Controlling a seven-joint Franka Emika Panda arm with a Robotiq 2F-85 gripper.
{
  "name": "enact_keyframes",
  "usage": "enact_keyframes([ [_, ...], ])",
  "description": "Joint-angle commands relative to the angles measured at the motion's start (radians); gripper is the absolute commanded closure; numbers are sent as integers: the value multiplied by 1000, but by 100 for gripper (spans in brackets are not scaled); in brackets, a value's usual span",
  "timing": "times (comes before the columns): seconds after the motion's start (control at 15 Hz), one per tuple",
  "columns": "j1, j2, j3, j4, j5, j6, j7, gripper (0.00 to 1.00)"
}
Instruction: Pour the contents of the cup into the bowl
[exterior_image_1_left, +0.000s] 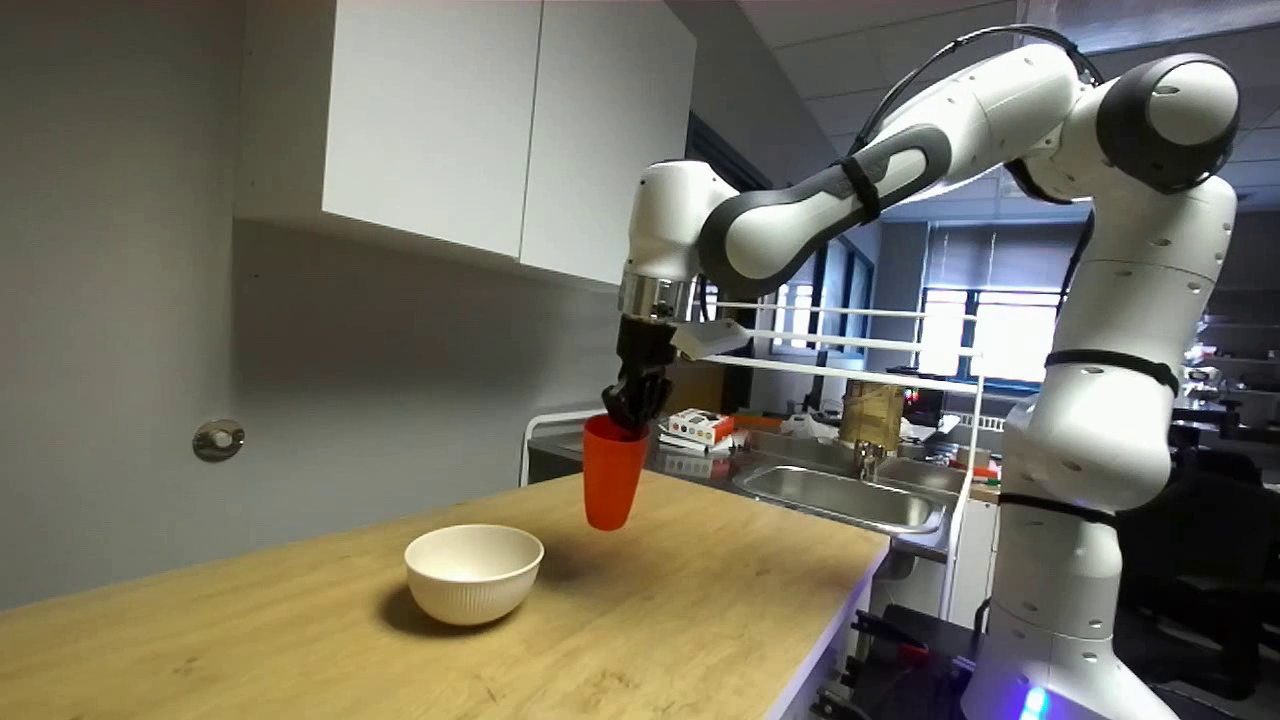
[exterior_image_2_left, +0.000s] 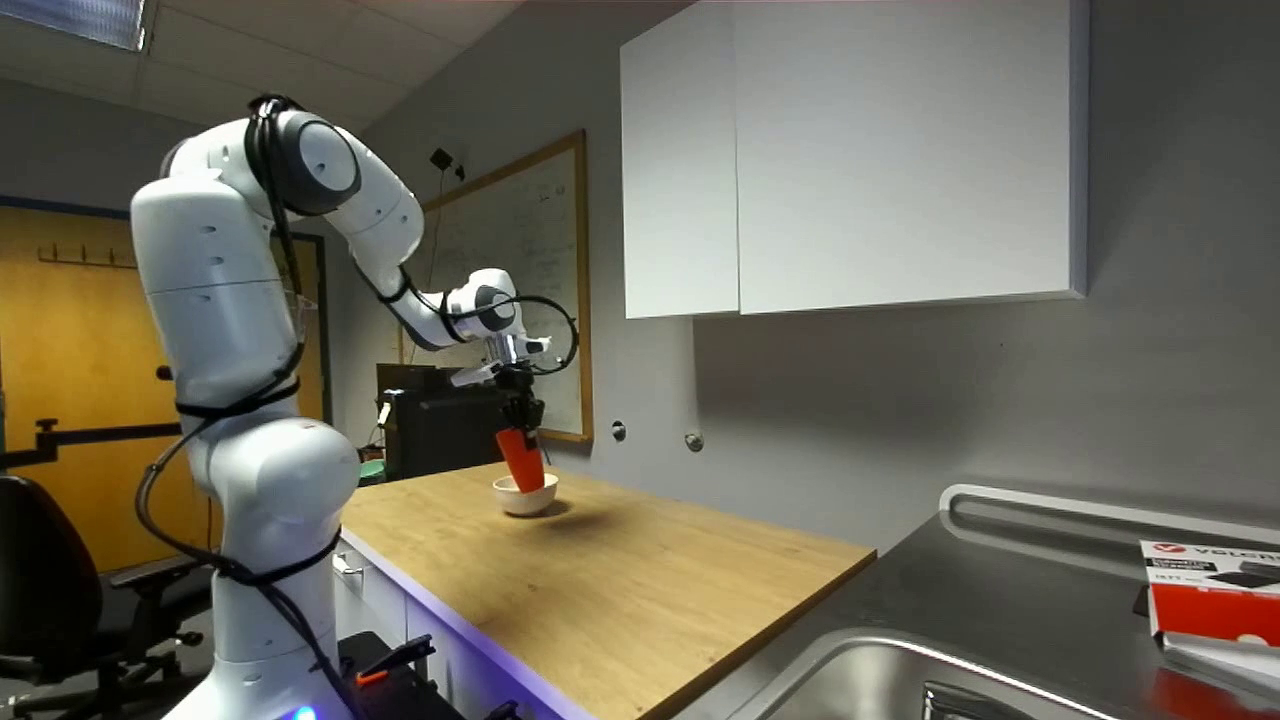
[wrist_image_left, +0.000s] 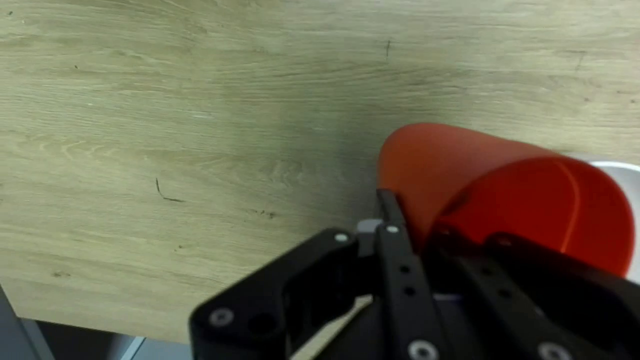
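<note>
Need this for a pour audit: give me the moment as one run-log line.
cup: held above table, slightly tilted, mouth up | fingers: shut on cup's rim | bowl: upright on table | contents: not visible

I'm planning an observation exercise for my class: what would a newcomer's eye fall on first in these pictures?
Probably the vivid red-orange cup, gripped at its rim by the black tool above the wooden countertop. Next would likely come the large white arm, rising at the right of an exterior view. After that, perhaps the white bowl on the countertop, left of the cup in the same view.
</note>
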Motion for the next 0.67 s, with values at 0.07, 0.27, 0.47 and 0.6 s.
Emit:
enact_keyframes([
  [0.07, 18, 134, 31, 158, -123, -88, 138, 98],
  [0.27, 66, 217, 41, 239, -222, -157, 224, 98],
  [0.47, 136, 301, 38, 328, -319, -245, 299, 98],
  [0.6, 190, 361, 31, 391, -401, -311, 355, 98],
])
